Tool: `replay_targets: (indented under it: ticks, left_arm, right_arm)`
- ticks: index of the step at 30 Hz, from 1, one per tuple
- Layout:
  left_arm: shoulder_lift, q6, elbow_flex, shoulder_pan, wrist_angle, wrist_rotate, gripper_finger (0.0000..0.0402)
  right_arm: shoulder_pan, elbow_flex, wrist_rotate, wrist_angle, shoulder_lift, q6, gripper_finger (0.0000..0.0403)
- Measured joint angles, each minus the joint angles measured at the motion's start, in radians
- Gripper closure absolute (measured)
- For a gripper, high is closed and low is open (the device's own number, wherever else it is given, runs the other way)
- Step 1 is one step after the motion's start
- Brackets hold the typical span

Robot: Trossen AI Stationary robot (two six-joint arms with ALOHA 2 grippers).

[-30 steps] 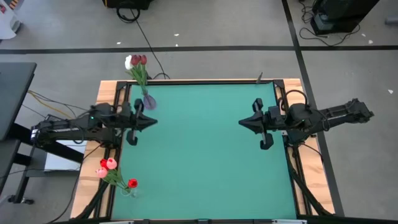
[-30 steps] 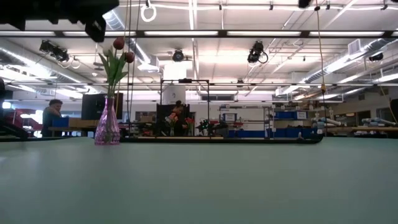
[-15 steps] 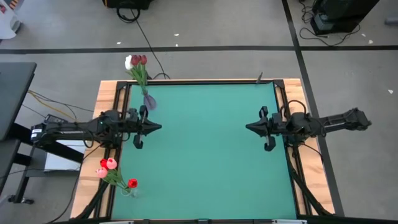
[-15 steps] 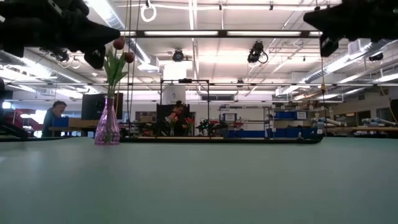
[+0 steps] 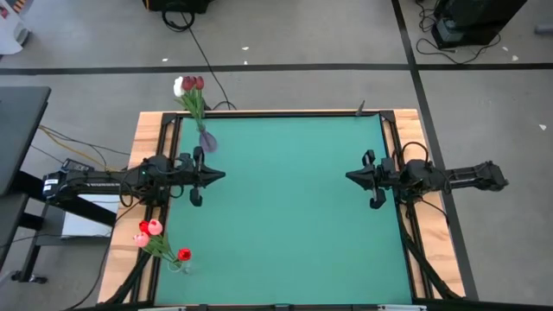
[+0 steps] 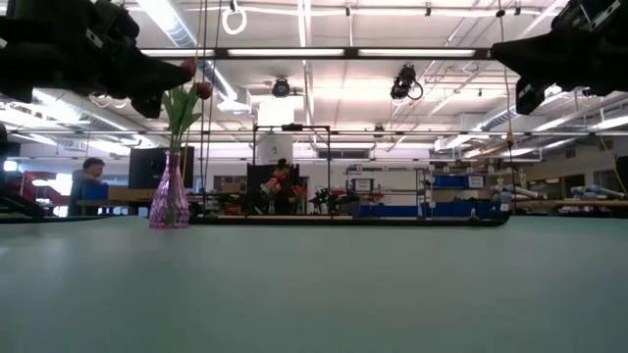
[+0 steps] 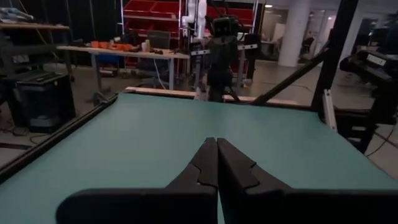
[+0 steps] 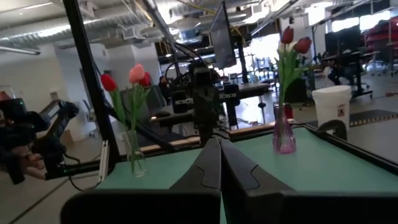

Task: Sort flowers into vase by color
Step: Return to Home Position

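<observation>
A purple vase (image 5: 207, 141) stands at the table's far left corner and holds white and dark red flowers (image 5: 188, 85) by their stems; it shows again in the low view (image 6: 169, 201) and the right wrist view (image 8: 285, 135). A clear vase (image 8: 134, 155) at the near left corner holds red and pink flowers (image 5: 149, 230). My left gripper (image 5: 223, 176) hovers shut over the table's left side, pointing level toward the right. My right gripper (image 5: 348, 177) hovers shut over the right side, facing it. Neither holds anything.
The green table top (image 5: 294, 216) lies between the two grippers. A wooden frame (image 5: 143, 130) and dark rails border the table. Beyond the far edge is a workshop with benches, and a person (image 6: 86, 181) sits at far left.
Both arms have sunk toward the table, coming down into the low view's upper corners. My right gripper has also drawn back toward the table's right edge. The vases and flowers have stayed in place.
</observation>
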Motion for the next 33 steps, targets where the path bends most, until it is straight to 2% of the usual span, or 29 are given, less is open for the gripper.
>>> replay_targets:
  ticks: [5, 12, 17, 22, 27, 33]
  left_arm:
    - [0.0, 0.024, -0.002, 0.0, 0.003, -0.006, 0.0401]
    - [-0.006, -0.04, -0.107, 0.0, 0.175, -0.005, 0.0401]
    - [-0.016, -0.057, -0.111, -0.001, 0.159, 0.012, 0.0401]
    - [-0.068, -0.077, -0.111, -0.001, 0.076, 0.053, 0.0401]
    - [-0.212, -0.084, -0.111, -0.001, -0.036, 0.053, 0.0401]
    - [-0.404, -0.081, -0.112, -0.001, -0.256, 0.051, 0.0401]
  right_arm:
    - [-0.019, -0.024, -0.017, -0.024, -0.054, 0.019, 0.0401]
    - [-0.036, -0.024, -0.039, -0.027, -0.089, 0.019, 0.0401]
    - [-0.047, -0.024, -0.067, -0.048, -0.104, 0.046, 0.0401]
    - [-0.053, -0.024, -0.103, -0.047, -0.105, 0.078, 0.0401]
    - [-0.053, -0.024, -0.104, -0.047, -0.105, 0.079, 0.0401]
    - [-0.053, -0.024, -0.105, -0.047, -0.105, 0.079, 0.0401]
